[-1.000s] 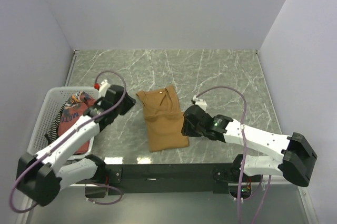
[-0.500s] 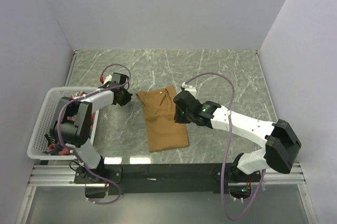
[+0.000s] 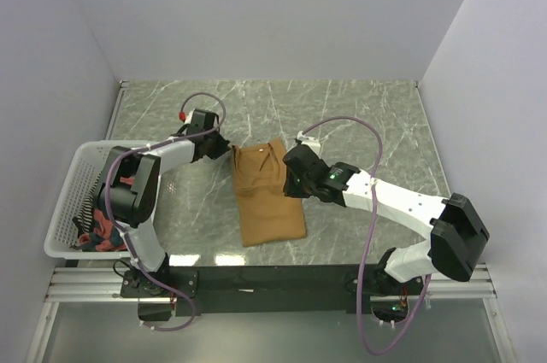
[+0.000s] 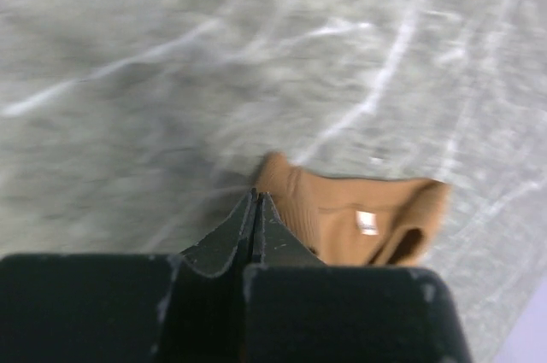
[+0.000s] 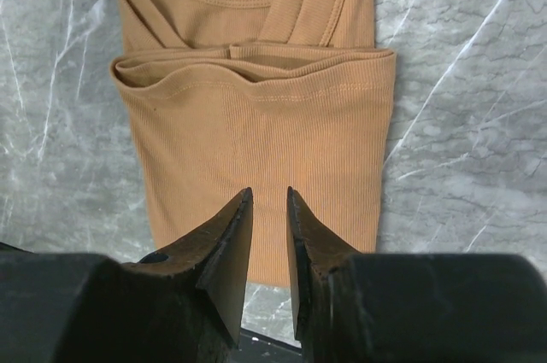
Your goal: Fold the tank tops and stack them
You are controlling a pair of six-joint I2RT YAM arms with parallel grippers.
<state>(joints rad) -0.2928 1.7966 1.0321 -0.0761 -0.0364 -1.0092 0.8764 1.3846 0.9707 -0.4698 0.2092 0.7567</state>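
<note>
- The left claw is fully closed, its two dark tips meeting in a single point right at the upper left corner of the tan tank top. Whether a pinch of cloth is caught between them cannot be told from its wrist view.
- That corner is where the strap and neckline end, so the claw seems placed to lift or tug this edge for the next fold.
- The right claw hangs over the lower half of the same top with its jaws a narrow slit apart and nothing between them. It is probably there to pin or steady the cloth while the other end is worked.
- The tan tank top lies flat on the marble tabletop, between the two arms. Its hem is already doubled up towards the neckline, so it looks partly folded.
- Well to the left, the white mesh basket holds a reddish tank top, bunched up and apparently waiting its turn. Other cloth beside it is too hidden to name.
</note>
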